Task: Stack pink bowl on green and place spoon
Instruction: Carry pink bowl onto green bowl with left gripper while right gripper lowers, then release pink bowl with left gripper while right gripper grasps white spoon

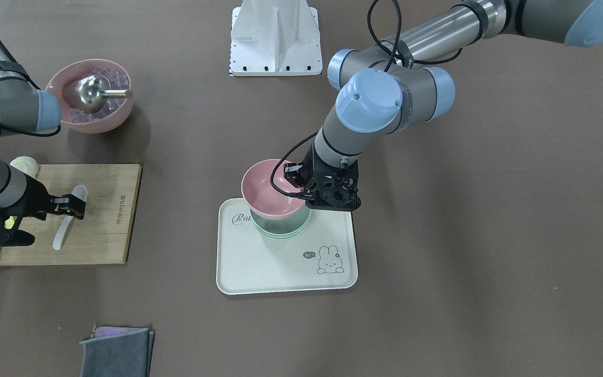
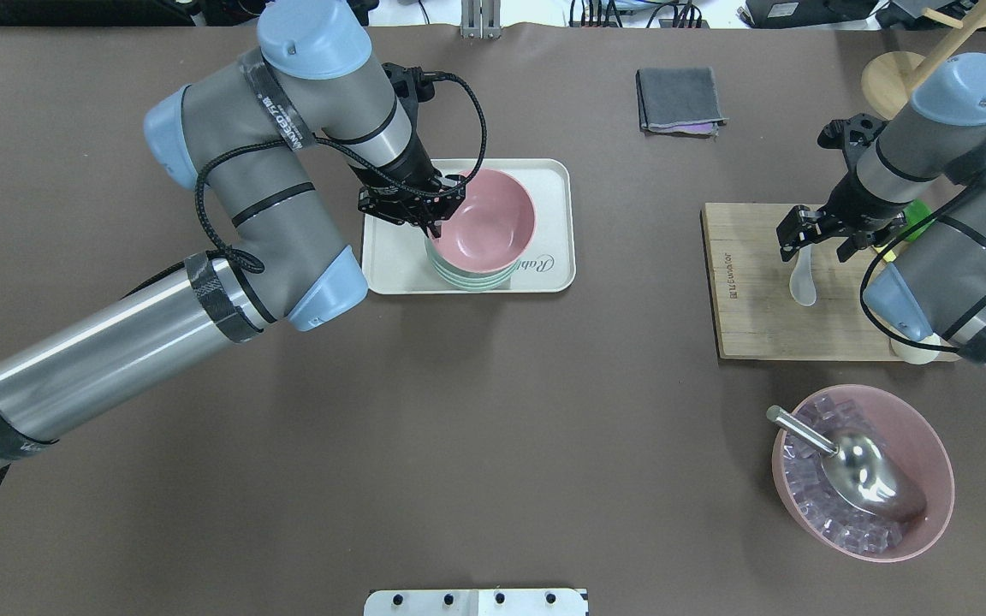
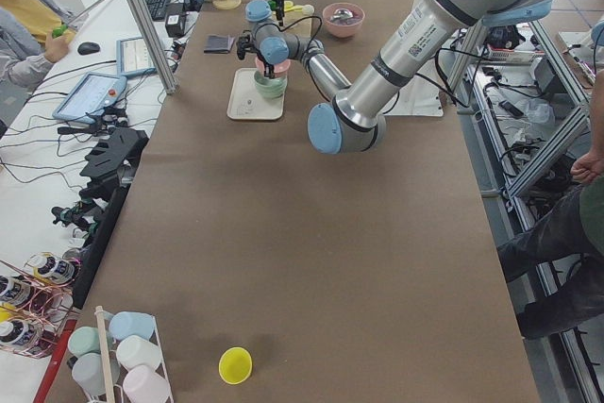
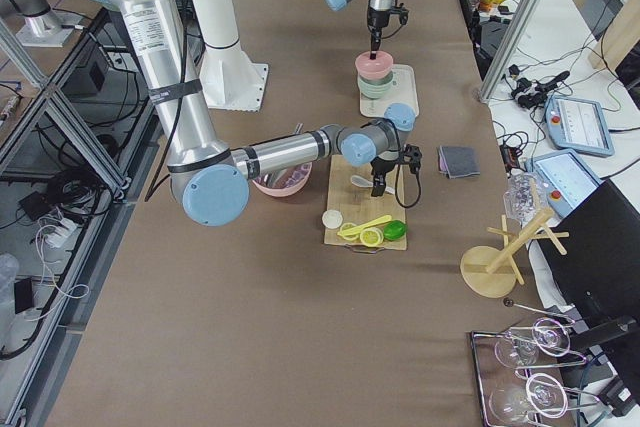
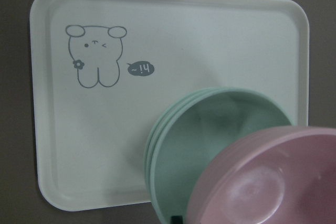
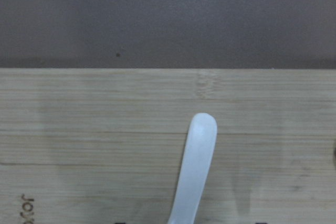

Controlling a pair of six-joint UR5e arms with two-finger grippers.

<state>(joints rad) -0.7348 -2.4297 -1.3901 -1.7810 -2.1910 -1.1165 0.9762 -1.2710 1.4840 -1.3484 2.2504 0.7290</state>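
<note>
Gripping the rim of the smooth, round pink bowl, the black two-finger left gripper has its fingers clamped on the bowl's wall in the front-facing view. The pink bowl is held tilted over the stack of pale green bowls, which stands at the robot-side end of the cream rectangular tray printed with a rabbit, mid-table. On the table's right side, the right gripper hangs over the rectangular bamboo cutting board, just above the slim white plastic spoon lying flat on it.

From overhead, the spoon's scoop end points toward the robot and its handle runs under the right gripper. Nearer the robot on the right, a large pink bowl of clear cubes holds a metal scoop. A folded grey cloth lies at the far edge.

In the right side view, the pink bowl rides above the green rims.

The left wrist view shows the inside of the pink bowl, tipped over the open green bowls; it is not yet fully seated.

In the right wrist view, the spoon's handle lies on the board, with the fingers spread apart on either side of it.
</note>
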